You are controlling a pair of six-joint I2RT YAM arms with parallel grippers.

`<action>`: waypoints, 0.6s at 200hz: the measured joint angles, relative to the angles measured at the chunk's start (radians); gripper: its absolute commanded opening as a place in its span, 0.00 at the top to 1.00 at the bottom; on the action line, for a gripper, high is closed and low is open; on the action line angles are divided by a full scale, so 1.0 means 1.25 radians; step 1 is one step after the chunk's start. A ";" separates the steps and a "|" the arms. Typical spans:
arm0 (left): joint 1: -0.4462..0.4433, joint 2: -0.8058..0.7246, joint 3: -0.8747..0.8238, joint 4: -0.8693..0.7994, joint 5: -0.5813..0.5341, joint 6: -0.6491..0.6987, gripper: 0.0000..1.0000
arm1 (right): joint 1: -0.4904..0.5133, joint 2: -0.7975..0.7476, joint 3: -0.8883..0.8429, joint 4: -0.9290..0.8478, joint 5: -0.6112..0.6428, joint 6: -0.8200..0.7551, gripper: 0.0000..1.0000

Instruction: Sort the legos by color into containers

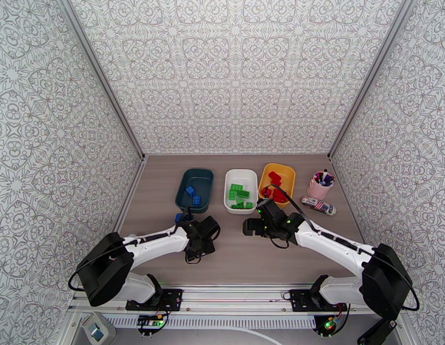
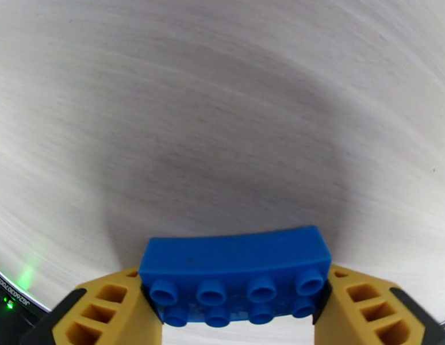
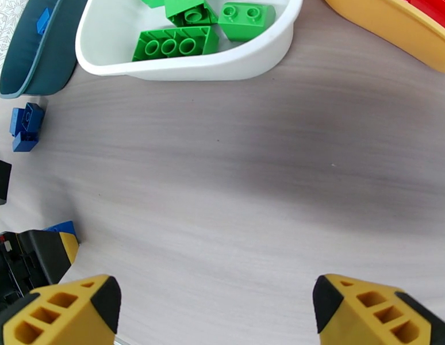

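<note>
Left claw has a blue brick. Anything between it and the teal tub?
Nothing visible blocks it. The left claw grips the blue brick just short of the teal tub, with bare table between. A loose blue lego lies by the tub's near-left corner, apparently beside the path.

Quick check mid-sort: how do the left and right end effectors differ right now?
The left end effector has its yellow fingers against both ends of a blue studded plastic brick; the right end effector stands wide open with nothing between. The left one sits just short of the dark teal-blue plastic tub; the right one sits just short of the white plastic tub. Both have yellow fingers and hang over the wood-grain table.
</note>
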 measured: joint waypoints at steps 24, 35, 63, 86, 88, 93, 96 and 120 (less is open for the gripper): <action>0.000 0.004 0.012 0.000 -0.001 0.008 0.46 | 0.000 -0.003 0.000 0.000 -0.002 0.000 0.10; 0.002 0.004 0.024 -0.003 -0.001 0.016 0.46 | 0.000 -0.003 0.000 0.001 -0.008 0.000 0.11; 0.022 -0.018 0.061 -0.013 -0.002 0.047 0.46 | 0.012 0.000 0.002 0.012 -0.034 -0.003 0.13; 0.071 -0.055 0.093 -0.023 -0.001 0.084 0.45 | 0.045 0.039 0.044 0.013 -0.052 -0.011 0.14; 0.077 -0.058 0.096 -0.024 -0.001 0.087 0.45 | 0.047 0.043 0.049 0.013 -0.053 -0.013 0.14; 0.092 -0.065 0.103 -0.026 0.000 0.096 0.45 | 0.056 0.057 0.064 0.015 -0.059 -0.015 0.14; 0.103 -0.070 0.108 -0.026 -0.001 0.103 0.45 | 0.060 0.064 0.072 0.015 -0.061 -0.016 0.14; 0.203 -0.085 0.146 -0.026 0.011 0.158 0.45 | 0.101 0.141 0.165 0.027 -0.092 -0.028 0.16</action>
